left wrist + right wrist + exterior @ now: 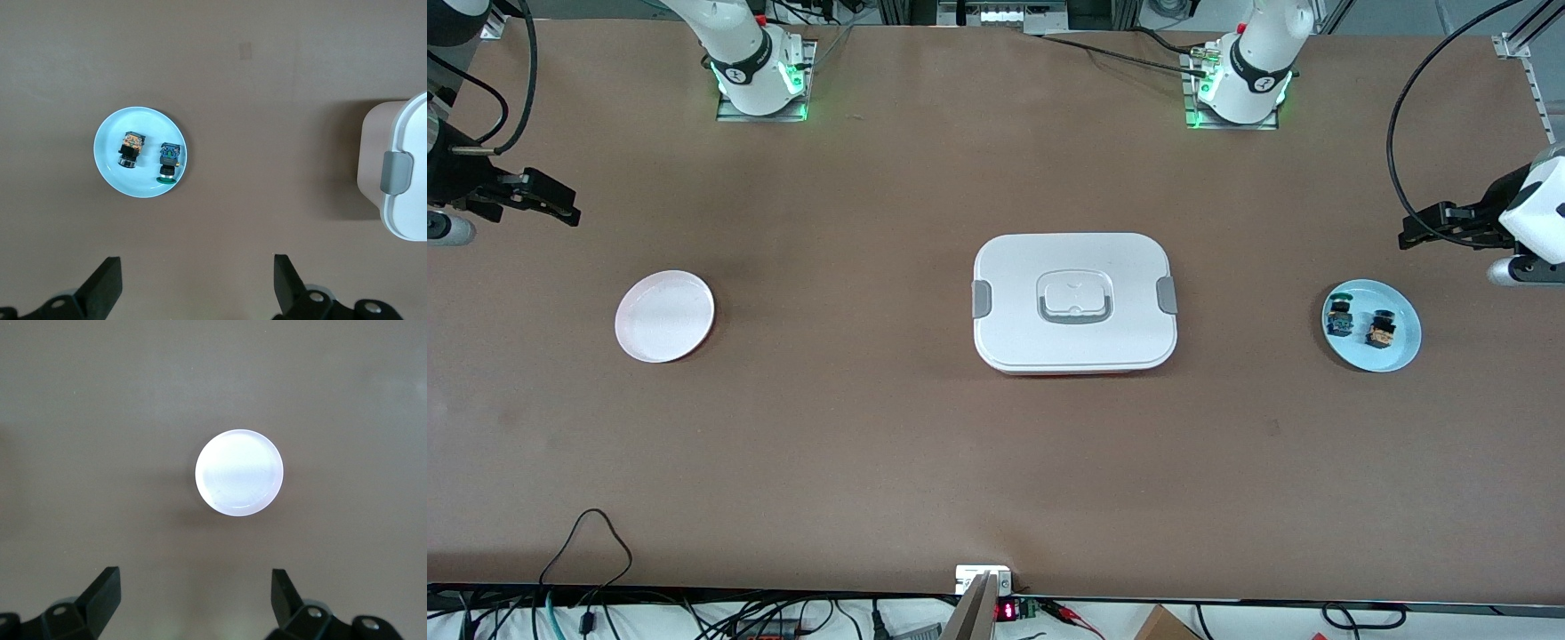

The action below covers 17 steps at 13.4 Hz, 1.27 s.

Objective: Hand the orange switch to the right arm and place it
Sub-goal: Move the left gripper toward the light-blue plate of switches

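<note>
Front view, from high across the desk [889,462]: two plates, one lidded box and two small switches lie on the brown surface, and both of my arms wait at its ends.

My left end effector [1427,233] hangs over the desk at the left arm's end, high up and well clear of the blue plate [1400,309], its two black fingers [103,283] spread wide apart and holding nothing. My right end effector [551,200] hangs over the right arm's end, its two fingers [100,597] likewise spread apart and empty.

One white plate [664,316] sits bare toward the right arm's end; my right wrist view shows it as a single pale disc on the desk. One white box [1074,302] with a grey clip at each end and a recessed handle in its lid stands at the middle of the desk, between the two plates.

The blue plate carries both switches, lying side by side and apart. The orange switch [1381,331], black-bodied with an amber part, lies on that plate, slightly nearer the front camera than its neighbour and closer to the left arm's end. The blue-green switch [1338,318] lies beside it on the same plate, toward the box. Neither end effector touches either switch.

Cables [587,542] run along the desk edge nearest the front camera.
</note>
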Available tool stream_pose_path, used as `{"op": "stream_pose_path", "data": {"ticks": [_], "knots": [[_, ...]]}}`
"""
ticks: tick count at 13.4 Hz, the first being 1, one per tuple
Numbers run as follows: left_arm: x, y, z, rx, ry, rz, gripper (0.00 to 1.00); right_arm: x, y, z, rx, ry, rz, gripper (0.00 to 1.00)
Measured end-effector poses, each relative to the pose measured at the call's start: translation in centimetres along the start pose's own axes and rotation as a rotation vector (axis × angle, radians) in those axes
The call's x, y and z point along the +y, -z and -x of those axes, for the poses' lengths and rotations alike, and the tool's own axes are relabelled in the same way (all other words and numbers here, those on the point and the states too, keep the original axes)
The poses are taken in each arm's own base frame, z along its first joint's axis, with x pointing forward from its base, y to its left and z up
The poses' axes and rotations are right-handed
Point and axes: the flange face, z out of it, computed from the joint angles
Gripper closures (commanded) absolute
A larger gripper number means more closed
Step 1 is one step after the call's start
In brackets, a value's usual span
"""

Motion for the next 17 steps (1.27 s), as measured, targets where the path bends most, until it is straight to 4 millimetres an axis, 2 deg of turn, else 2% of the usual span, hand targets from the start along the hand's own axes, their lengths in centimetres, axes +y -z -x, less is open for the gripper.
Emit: {"op": "stream_pose_path", "data": {"ticks": [6, 8, 10, 13, 15, 17], "knots": [[0.0, 0.1, 0.1, 0.001, 0.0, 0.0, 0.0, 0.2, 0.0, 0.2, -0.016, 0.035, -0.001, 0.0], [-0.1, -0.5, 0.2, -0.014, -0.027, 0.0, 0.0, 0.2, 0.4, 0.2, -0.009, 0.035, -0.001, 0.0], [-1.0, -2.0, 0.4, -0.047, -0.129, 0.004, 0.0, 0.2, 0.5, 0.4, -0.024, 0.036, -0.001, 0.0], [-4.1, -4.3, 0.4, -0.09, -0.353, 0.03, 0.0, 0.2, 0.7, 0.9, -0.039, 0.036, -0.002, 0.0], [-6.1, -6.5, -0.2, -0.129, -0.539, 0.033, 0.0, 0.2, 0.9, 1.0, -0.037, 0.035, -0.002, 0.0], [-7.0, -9.2, -1.2, -0.166, -0.716, 0.036, 0.0, 0.2, 0.7, 1.0, -0.04, 0.035, -0.002, 0.0]]}}
